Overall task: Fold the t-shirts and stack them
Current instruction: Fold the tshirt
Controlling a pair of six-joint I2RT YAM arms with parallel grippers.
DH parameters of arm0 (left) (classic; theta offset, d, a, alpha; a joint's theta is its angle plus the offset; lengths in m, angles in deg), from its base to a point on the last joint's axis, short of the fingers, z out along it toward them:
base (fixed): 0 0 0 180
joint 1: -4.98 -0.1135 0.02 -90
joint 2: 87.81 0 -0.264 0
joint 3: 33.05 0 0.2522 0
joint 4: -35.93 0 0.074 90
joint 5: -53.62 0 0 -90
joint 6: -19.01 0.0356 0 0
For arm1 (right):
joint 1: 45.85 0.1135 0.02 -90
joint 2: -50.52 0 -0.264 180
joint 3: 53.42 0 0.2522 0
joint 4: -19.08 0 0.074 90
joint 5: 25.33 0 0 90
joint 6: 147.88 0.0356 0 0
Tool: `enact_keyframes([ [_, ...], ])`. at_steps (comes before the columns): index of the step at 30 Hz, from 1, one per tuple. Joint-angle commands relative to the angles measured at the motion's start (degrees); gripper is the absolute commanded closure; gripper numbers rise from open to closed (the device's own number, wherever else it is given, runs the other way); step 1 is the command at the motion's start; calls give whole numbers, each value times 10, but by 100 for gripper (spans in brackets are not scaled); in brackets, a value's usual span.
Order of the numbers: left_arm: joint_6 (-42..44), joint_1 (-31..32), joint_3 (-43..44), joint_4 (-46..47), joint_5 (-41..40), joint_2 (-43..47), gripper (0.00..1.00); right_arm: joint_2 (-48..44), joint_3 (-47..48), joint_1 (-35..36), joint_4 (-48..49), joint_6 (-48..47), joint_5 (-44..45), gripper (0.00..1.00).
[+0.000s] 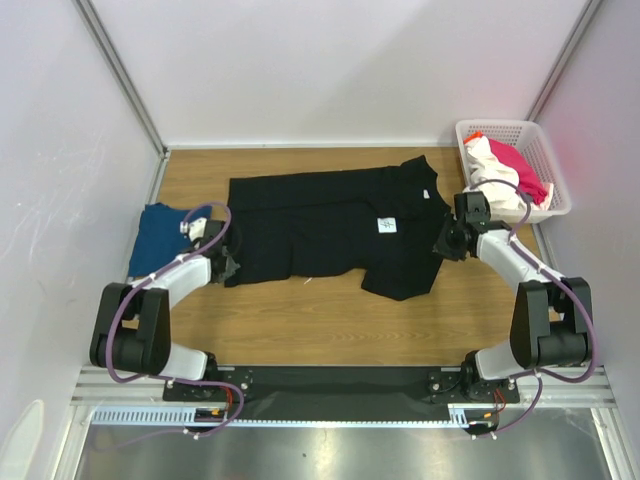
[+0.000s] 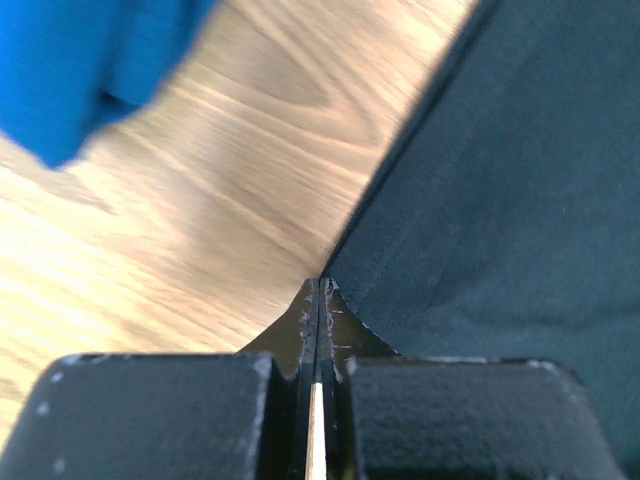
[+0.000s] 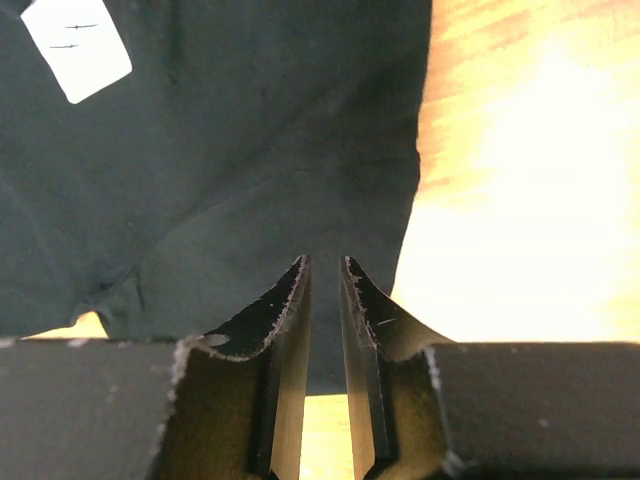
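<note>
- The jaws of the left gripper (image 2: pixel 320 290) are pressed together to a hairline. In the left wrist view, the edge of the black t-shirt (image 2: pixel 500 200) is met right at their tips and appears to be nipped there.
- The jaws of the right gripper (image 3: pixel 325 265) are drawn in to a narrow slit. Dark cloth of the same shirt is seen in the upper part of the slit, with creases running toward the tips, but the cloth lies beneath them and is not held.
- In the right wrist view a white tag (image 3: pixel 77 45) is seen on the shirt at the upper left of the frame, and bright wooden table (image 3: pixel 520 150) fills the right side.
- In the top view the black shirt is spread flat across the middle of the frame. The left gripper is placed at its left edge and the right gripper at its right edge.
- A dark blue t-shirt (image 1: pixel 155 240) is laid at the left of the top view, just beside the left gripper and apart from the black shirt.
- A white lattice basket (image 1: pixel 510 125) is set at the upper right. A white t-shirt (image 1: pixel 495 175) is draped over its near rim, and a pink-red t-shirt (image 1: pixel 525 170) is bundled inside.
</note>
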Motion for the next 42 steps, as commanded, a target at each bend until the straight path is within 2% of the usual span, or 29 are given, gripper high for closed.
enact_keyframes([
  [1,18,-29,23,-23,-37,7,100,-23,-11,-5,-21,-1,7,76],
  [8,35,-54,27,-10,-20,19,100,-54,-53,-12,-32,1,2,67],
  [14,39,-54,23,1,-8,24,98,-114,-110,-29,-26,17,-51,31],
  [16,38,-54,21,6,-4,26,97,-127,-130,-29,-18,31,-69,27],
  [20,38,-54,13,11,1,37,97,-138,-173,-27,17,56,-115,28],
  [25,38,-54,7,17,1,45,98,-161,-209,-22,38,75,-125,31],
  [32,35,-54,2,19,4,51,99,-153,-228,-17,84,76,-116,42],
  [37,34,-54,1,18,2,55,99,-133,-239,-8,120,87,-124,47],
  [40,33,-54,0,21,4,55,100,-129,-237,-6,123,90,-124,55],
  [42,32,-54,-1,21,5,56,100,-134,-234,-4,122,93,-127,69],
])
